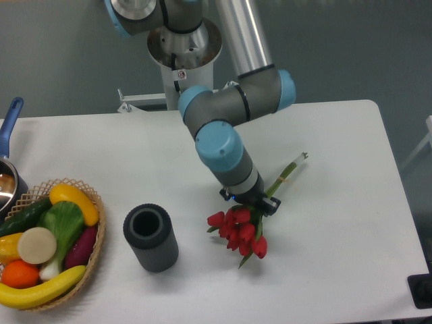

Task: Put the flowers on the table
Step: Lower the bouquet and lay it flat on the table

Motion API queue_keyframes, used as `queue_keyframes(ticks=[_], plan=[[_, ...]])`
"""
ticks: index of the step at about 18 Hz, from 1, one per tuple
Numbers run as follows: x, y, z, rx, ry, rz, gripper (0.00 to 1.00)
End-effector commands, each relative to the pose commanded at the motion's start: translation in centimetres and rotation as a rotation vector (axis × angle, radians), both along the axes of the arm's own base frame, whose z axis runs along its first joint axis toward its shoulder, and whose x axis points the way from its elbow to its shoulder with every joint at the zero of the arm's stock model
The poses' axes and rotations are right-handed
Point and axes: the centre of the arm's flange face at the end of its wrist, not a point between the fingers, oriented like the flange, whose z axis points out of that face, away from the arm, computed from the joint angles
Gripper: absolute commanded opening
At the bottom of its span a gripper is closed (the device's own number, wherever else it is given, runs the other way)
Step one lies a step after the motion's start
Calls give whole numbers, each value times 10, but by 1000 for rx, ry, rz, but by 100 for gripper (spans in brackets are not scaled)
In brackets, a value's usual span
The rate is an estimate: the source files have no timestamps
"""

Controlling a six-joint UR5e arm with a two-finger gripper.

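Starting at the left edge of the bench (pixel 351 223), we see a wicker basket (pixel 36 192) heaped with fruit and vegetables, and behind it the blue handle of a pot (pixel 9 116) poking in from the frame edge. Just right of the basket stands a dark grey cylinder (pixel 150 237), open at the top and upright, a short way to the left of the flowers.

Next come the flowers (pixel 239 229) themselves. Their red heads lie low over the bench to the right of the cylinder, and the green stems run up and to the right, passing through the claw (pixel 251 200) and ending in a pale tip further out over bare bench. So the long axis is a diagonal, heads nearest the cylinder, stem ends away from it. The claw sits across the stems just above the heads and looks clamped on them, though the wrist hides the jaws from us. We cannot tell for sure whether the heads already touch the surface; they seem very close.

We judge that letting go turns on that tilt: the bunch should settle along its own diagonal. The cylinder is the only thing near, and the bench to the right of the flowers has nothing in the way.
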Motion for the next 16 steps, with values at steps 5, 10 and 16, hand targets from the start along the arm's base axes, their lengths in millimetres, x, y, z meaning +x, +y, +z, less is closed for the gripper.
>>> queue_keyframes(ticks=[5, 10, 16], plan=[[-4, 6, -10, 10, -17, 4, 42], [-5, 7, -22, -4, -29, 5, 44], [-6, 6, -18, 4, -27, 2, 100]])
